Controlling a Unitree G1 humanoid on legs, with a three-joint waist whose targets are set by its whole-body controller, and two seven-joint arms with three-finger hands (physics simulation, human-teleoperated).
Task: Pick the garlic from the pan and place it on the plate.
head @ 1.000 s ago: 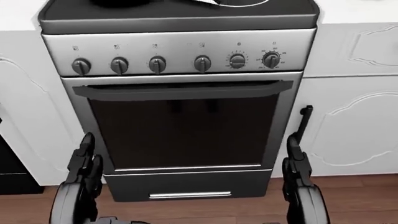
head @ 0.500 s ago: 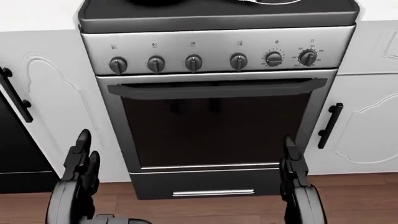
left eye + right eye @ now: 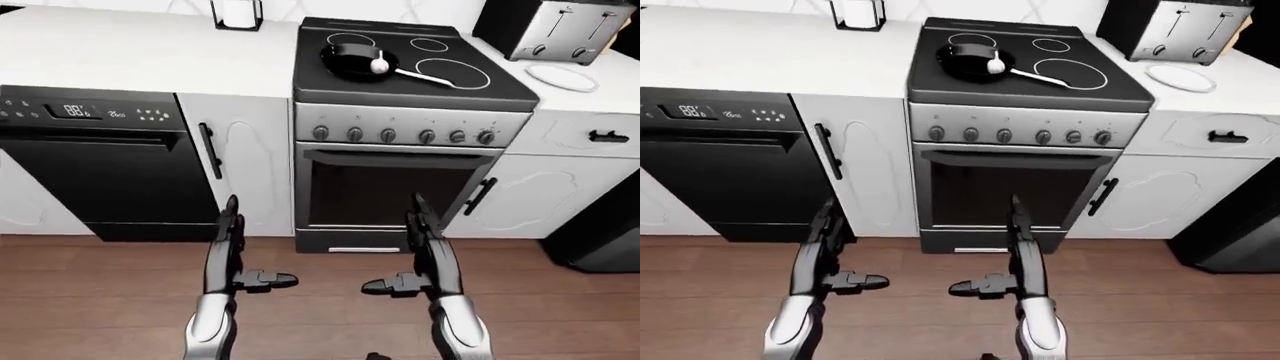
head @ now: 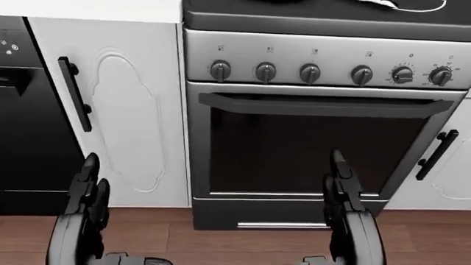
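Down low by the oven door, the left hand (image 3: 228,251) and right hand (image 3: 428,251) hang with fingers spread, holding nothing. Far above them the garlic (image 3: 379,66) sits in the pan (image 3: 352,60). Right of it, the plate (image 3: 561,75) waits on the worktop (image 3: 590,94).

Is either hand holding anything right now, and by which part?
Nothing is held. The left hand and right hand are open and empty, low before the oven; the garlic sits in the pan.

Garlic (image 3: 994,66) sits in the pan (image 3: 970,61); plate (image 3: 1180,76) lies well apart
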